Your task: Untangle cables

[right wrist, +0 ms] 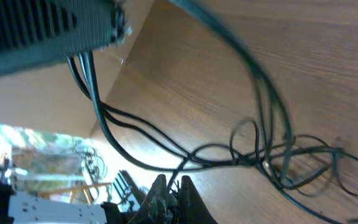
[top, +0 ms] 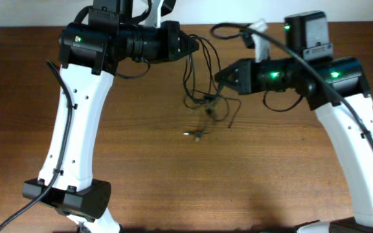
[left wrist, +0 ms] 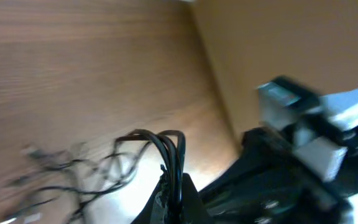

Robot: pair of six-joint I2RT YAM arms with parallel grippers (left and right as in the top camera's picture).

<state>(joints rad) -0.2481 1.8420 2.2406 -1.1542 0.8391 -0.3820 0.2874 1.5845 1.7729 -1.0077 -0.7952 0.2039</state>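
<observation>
The cables (top: 204,97) are thin black cords hanging in a tangle between my two grippers above the wooden table, with a small plug (top: 196,134) hanging in the air below. My left gripper (top: 194,46) is shut on a bundle of cable loops (left wrist: 163,142) that hang down from between its fingers (left wrist: 188,194). My right gripper (top: 217,76) is shut on one strand, which runs from its fingertips (right wrist: 185,185) into the tangle (right wrist: 272,155). The left gripper's body (right wrist: 42,31) shows at the top left of the right wrist view, with strands hanging from it.
The brown wooden table (top: 173,181) ends at a pale wall behind the arms (top: 31,13). A thicker black robot cable (top: 283,45) arcs over the right arm. The right arm (left wrist: 303,143) fills the right side of the left wrist view.
</observation>
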